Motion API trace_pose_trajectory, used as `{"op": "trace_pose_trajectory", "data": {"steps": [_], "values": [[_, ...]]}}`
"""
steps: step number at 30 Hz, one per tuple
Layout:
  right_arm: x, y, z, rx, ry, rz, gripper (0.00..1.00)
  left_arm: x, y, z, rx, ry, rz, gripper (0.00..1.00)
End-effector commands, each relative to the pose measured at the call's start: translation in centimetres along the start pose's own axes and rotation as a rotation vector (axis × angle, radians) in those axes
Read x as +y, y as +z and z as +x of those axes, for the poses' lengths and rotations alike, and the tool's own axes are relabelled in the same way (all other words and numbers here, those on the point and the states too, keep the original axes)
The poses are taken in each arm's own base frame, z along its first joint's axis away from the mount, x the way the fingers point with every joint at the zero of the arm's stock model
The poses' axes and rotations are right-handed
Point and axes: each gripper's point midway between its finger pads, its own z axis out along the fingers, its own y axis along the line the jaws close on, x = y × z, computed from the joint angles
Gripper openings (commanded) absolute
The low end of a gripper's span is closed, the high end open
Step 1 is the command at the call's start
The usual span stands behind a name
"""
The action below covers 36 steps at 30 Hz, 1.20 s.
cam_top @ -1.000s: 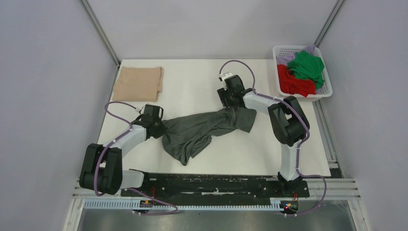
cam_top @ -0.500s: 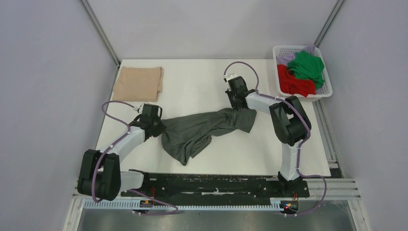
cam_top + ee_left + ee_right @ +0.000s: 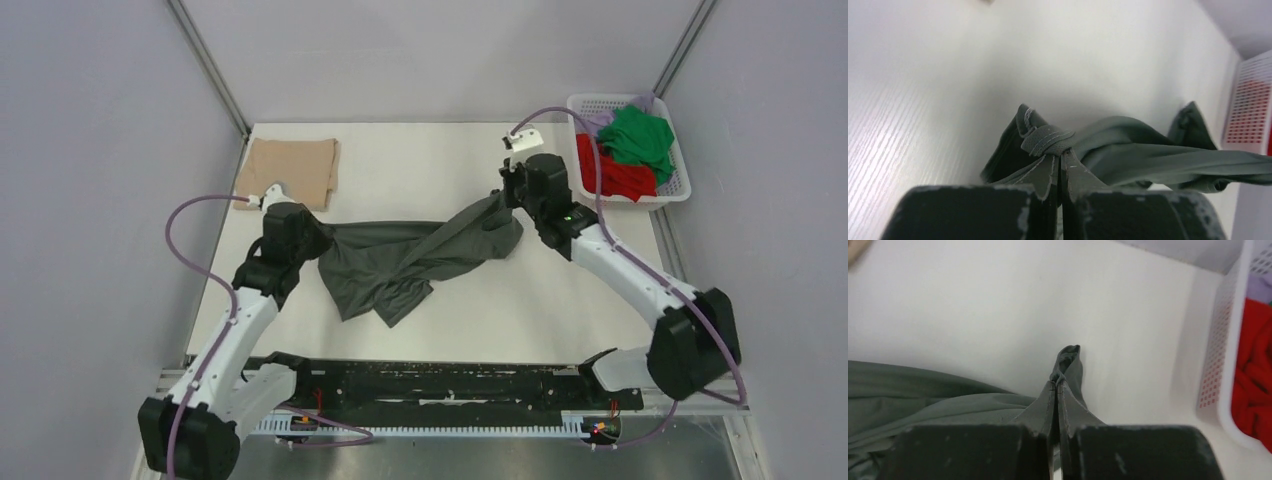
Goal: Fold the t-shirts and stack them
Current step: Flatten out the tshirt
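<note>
A dark grey t-shirt (image 3: 405, 257) hangs between both arms over the middle of the white table (image 3: 430, 165). My left gripper (image 3: 315, 237) is shut on its left end, a hemmed edge bunched at the fingertips (image 3: 1060, 156). My right gripper (image 3: 503, 197) is shut on its right end, a pinch of cloth (image 3: 1068, 357) sticking out past the tips (image 3: 1056, 385). A folded beige-tan t-shirt (image 3: 289, 172) lies at the table's back left corner. Green (image 3: 637, 136), red (image 3: 612, 174) and lilac (image 3: 597, 122) t-shirts are heaped in the basket.
The white lattice basket (image 3: 680, 190) stands at the back right corner, close to my right gripper; its wall (image 3: 1215, 355) shows in the right wrist view. Grey walls close in the table on three sides.
The right gripper closed on the shirt's right end. Both arms rose, lifting the ends of the grey shirt.
</note>
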Motion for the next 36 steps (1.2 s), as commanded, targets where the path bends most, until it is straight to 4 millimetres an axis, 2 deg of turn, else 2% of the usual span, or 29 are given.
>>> {"op": "trace_pose_trajectory", "data": {"steps": [1, 7, 13, 18, 20, 22, 24, 25, 28, 31, 32, 34, 35, 36], "values": [[-1.3, -5.6, -5.3, -0.202, 0.014, 0.003, 0.00, -3.1, -6.0, -5.7, -0.190, 0.032, 0.121, 0.02], [-2.1, -14.3, -9.8, -0.402, 0.023, -0.042, 0.00, -4.8, -15.6, -11.1, -0.453, -0.030, 0.259, 0.02], [-1.0, -24.9, -15.6, -0.673, -0.009, -0.199, 0.00, -7.4, -26.7, -15.1, -0.632, -0.059, 0.459, 0.02], [-1.6, -32.6, -18.7, -0.847, -0.007, -0.231, 0.00, -8.6, -34.9, -16.7, -0.745, -0.069, 0.614, 0.02], [-1.7, -35.1, -19.4, -0.892, -0.010, -0.249, 0.00, -8.8, -37.4, -16.6, -0.761, -0.069, 0.666, 0.02], [-1.9, -36.8, -19.9, -0.930, -0.008, -0.254, 0.00, -9.2, -38.8, -16.4, -0.760, -0.072, 0.713, 0.02], [-2.2, -37.2, -20.1, -0.939, 0.005, -0.240, 0.00, -9.6, -39.1, -16.1, -0.746, -0.071, 0.740, 0.02], [-2.5, -37.0, -20.0, -0.932, 0.012, -0.227, 0.00, -9.7, -38.7, -16.0, -0.731, -0.072, 0.739, 0.02], [-3.8, -34.4, -19.6, -0.867, 0.046, -0.136, 0.00, -10.2, -35.7, -15.7, -0.663, -0.083, 0.703, 0.02], [-6.3, -29.2, -17.8, -0.735, 0.090, 0.050, 0.00, -10.2, -29.8, -15.3, -0.568, -0.105, 0.591, 0.02], [-7.1, -27.5, -17.0, -0.686, 0.096, 0.111, 0.00, -10.0, -27.3, -15.0, -0.528, -0.108, 0.541, 0.02], [-8.7, -22.7, -13.9, -0.548, 0.112, 0.250, 0.00, -9.6, -21.9, -13.9, -0.440, -0.109, 0.439, 0.02], [-9.0, -20.3, -12.2, -0.474, 0.109, 0.294, 0.00, -9.3, -19.3, -13.2, -0.399, -0.111, 0.395, 0.04], [-9.1, -17.5, -10.0, -0.391, 0.096, 0.334, 0.00, -8.6, -15.8, -12.3, -0.349, -0.113, 0.326, 0.07]]}}
